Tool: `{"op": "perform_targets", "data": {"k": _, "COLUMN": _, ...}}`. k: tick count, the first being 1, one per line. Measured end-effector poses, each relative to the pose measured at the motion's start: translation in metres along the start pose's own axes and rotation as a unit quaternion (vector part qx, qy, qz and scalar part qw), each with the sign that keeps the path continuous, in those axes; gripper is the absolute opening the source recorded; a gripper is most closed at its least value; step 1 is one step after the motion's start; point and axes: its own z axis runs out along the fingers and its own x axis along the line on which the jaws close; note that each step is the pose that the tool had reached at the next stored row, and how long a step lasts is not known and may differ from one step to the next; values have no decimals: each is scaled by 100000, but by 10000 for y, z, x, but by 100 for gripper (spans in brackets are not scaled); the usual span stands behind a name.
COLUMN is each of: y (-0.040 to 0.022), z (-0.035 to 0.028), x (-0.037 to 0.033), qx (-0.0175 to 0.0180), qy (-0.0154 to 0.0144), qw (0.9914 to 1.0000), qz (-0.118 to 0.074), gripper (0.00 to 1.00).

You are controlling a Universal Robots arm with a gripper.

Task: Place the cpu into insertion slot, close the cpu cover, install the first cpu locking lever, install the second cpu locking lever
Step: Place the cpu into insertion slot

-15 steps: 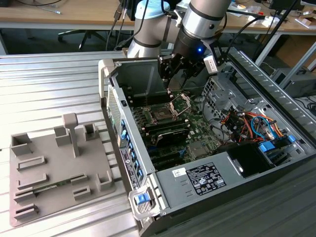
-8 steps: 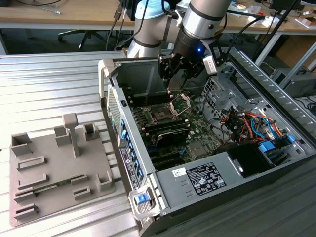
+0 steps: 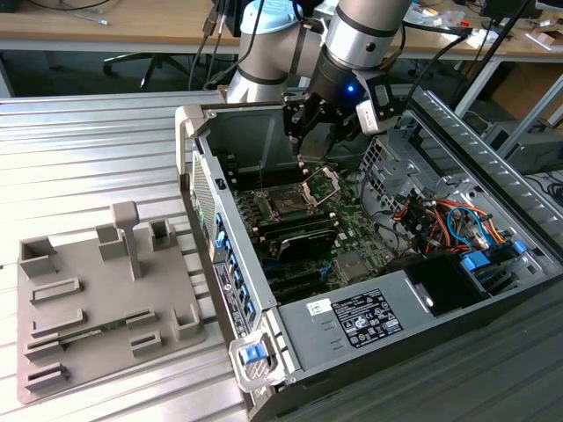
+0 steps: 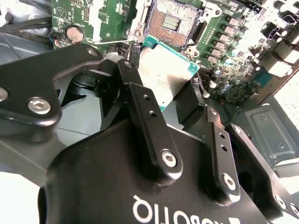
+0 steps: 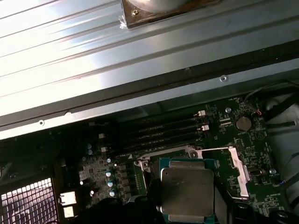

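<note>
A ribbed, pale metal surface [image 3: 97, 149] carries an open computer case [image 3: 230, 264] lying on its side. On the exterior view's left of the case sits a grey moulded tray [image 3: 97, 294] of holders. Behind them, wooden desks [image 3: 132, 26] run along the back of the room, with cables hanging from them.

Inside the case the green motherboard [image 3: 352, 233] lies face up. The arm reaches down over it, with the gripper [image 3: 303, 123] hanging above the board's far part.

In the second wrist view the gripper [image 4: 163, 80] pinches the cpu [image 4: 166, 70] by two opposite edges between its black fingers [image 4: 140, 100]. The cpu is a flat square with a dull, silvery-grey metal face and a teal-green rim. It is held in the air, tilted, just short of the insertion slot [image 4: 170, 21], whose brownish contact field lies bare.

In the exterior view the insertion slot [image 3: 286, 204] shows as a dark square. The cpu cover [image 3: 321, 183] stands swung open on the exterior view's right of it.

In the first wrist view the cpu [image 5: 187, 191] hangs in front of a shiny metal frame [image 5: 239, 170], probably that same cover, though its hinge is hard to make out.
</note>
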Motion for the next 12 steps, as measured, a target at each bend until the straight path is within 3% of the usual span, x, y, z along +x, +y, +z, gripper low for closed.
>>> {"op": "perform_targets", "data": {"k": 12, "y": 0, "z": 1, "x": 0, "qx": -67, "qy": -302, "qw": 99943, "qz": 3371, "gripper": 55}}
